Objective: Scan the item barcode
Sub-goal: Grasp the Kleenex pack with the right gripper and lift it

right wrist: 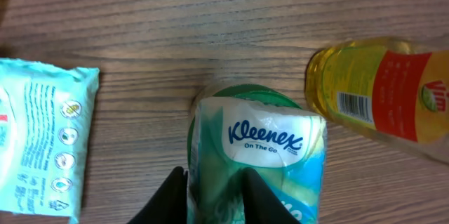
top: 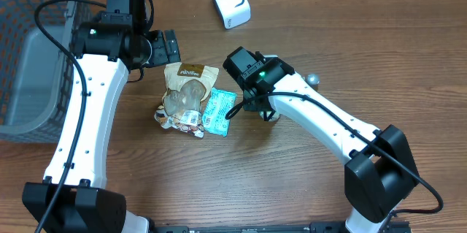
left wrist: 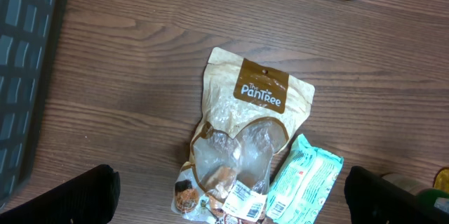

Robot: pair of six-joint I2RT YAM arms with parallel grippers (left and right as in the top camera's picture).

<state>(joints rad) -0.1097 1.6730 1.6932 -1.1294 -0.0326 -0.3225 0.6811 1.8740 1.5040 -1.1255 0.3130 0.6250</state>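
A Kleenex tissue pack (right wrist: 263, 136), white and green-blue, is over a green-rimmed round container. My right gripper (right wrist: 214, 182) is shut on it, its two black fingers pinching the pack's left part. In the overhead view that gripper (top: 255, 100) covers the pack. My left gripper (left wrist: 228, 199) hangs wide open and holds nothing, above a tan PanTree snack bag (left wrist: 252, 119). In the overhead view the left gripper (top: 162, 47) is just up and left of that bag (top: 188, 87). A white scanner (top: 230, 1) stands at the table's far edge.
A teal wipes packet (top: 217, 110) lies beside the snack bag, left of the tissue pack (right wrist: 38, 140). A bottle of yellow liquid (right wrist: 379, 90) with a barcode label lies right of the pack. A grey mesh basket (top: 36, 50) fills the far left.
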